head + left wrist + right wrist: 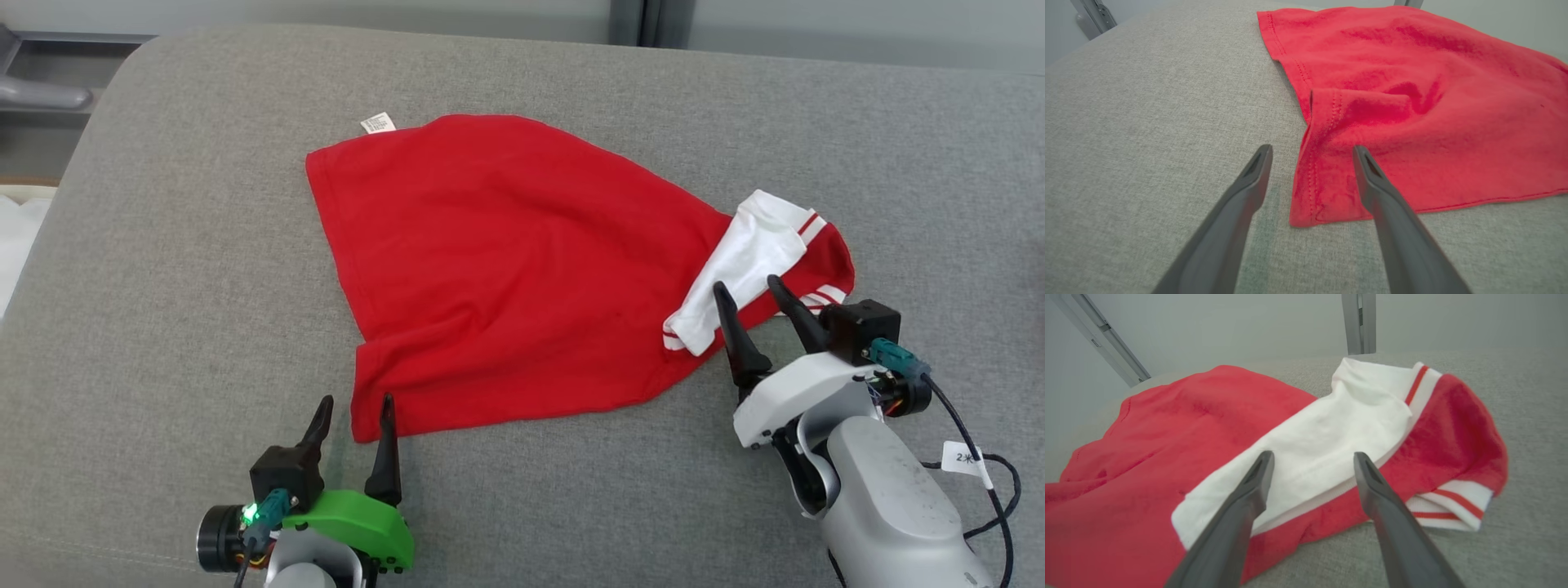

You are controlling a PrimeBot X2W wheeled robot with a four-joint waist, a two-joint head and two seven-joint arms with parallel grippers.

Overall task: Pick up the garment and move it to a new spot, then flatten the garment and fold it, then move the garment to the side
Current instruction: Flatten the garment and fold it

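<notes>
A grey woven padded surface (163, 245) with a rounded far-left corner spans most of the head view, and a faint seam runs along its near edge at lower left. Behind it stands a pale grey wall (367, 12), with a darker grey upright post (645, 20) against it at top centre-right. Off the surface's left edge are a grey rounded bar (41, 94) and, below it, a patch of white fabric (15, 237) cut by the frame.

Red garment (490, 269), white red-striped collar (751, 253), grey cushion (163, 286).
</notes>
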